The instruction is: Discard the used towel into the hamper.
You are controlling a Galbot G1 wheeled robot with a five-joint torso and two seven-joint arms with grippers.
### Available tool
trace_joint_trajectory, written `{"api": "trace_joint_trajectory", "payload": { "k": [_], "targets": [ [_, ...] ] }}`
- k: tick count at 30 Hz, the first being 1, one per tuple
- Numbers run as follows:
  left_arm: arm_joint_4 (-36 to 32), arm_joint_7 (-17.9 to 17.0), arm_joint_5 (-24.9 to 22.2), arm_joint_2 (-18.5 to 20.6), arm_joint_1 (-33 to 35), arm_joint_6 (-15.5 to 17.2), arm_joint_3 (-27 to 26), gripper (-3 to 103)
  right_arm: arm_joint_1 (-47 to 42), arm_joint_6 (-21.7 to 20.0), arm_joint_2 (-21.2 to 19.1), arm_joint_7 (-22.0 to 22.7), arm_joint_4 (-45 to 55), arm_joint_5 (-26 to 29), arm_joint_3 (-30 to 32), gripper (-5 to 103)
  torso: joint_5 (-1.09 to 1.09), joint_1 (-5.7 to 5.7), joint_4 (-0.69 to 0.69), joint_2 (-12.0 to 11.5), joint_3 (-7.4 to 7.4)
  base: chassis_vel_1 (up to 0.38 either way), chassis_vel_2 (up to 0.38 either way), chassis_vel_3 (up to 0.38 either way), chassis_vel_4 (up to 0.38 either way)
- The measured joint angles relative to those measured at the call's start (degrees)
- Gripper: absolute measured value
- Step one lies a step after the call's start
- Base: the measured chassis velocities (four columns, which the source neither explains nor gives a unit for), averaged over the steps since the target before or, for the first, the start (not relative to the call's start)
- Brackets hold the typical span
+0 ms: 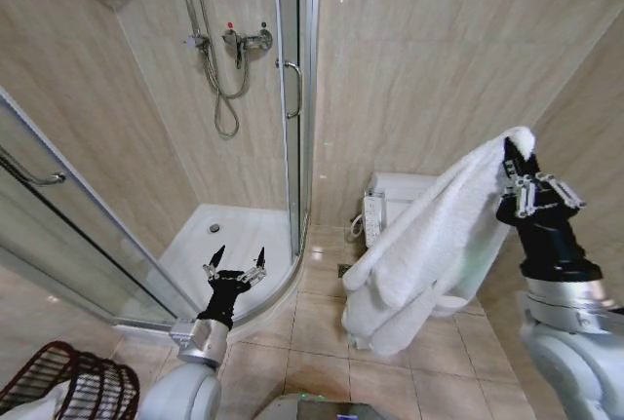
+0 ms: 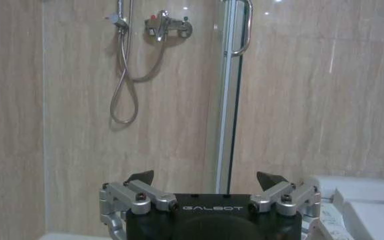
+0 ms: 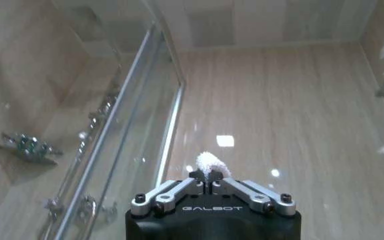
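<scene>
**Towel held high, hamper low at seven o'clock**

Raised at three o'clock in the head view: right gripper (image 1: pixel 517 174), fingers pinched tight on one corner of the white towel (image 1: pixel 429 245). Seen from the right wrist too, jaws fully closed with a small tuft of terry (image 3: pixel 209 162) poking out between the tips. Held by a corner and lifted high, probably so that the long cloth hangs free of the floor tiles and does not drag while carried.

Draped diagonally from the grip down toward six o'clock, bunched in thick folds at its lower end, plush and clean-looking, hanging in front of the toilet (image 1: pixel 390 201).

Low at seven o'clock, cut by the frame edge: hamper (image 1: pixel 73 381), dark reddish-brown open wire weave, something pale already lying at its rim. Well apart from the towel, on the opposite side of the body.

Parked near six o'clock, pointing at the shower enclosure (image 1: pixel 244 235): left gripper (image 1: pixel 234 266), fingers spread wide, holding nothing; likely kept clear as spare.
</scene>
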Motion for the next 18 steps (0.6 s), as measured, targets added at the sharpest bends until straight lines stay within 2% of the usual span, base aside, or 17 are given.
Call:
{"api": "trace_joint_trajectory", "payload": {
  "k": [7,18],
  "targets": [
    [0.0,0.0,0.0,0.01,0.0,0.0,0.0,100,-0.52,0.7,2.09,-0.78,-0.01,-1.47,-0.35,2,-0.02,0.7,0.0,1.61,0.88,0.0,0.0,0.0,0.0],
    [0.0,0.0,0.0,0.01,0.0,0.0,0.0,100,0.7,0.59,0.88,-0.66,-0.01,-0.87,0.64,2,-0.01,1.96,0.0,4.4,2.41,0.0,0.0,0.0,0.0]
  ]
}}
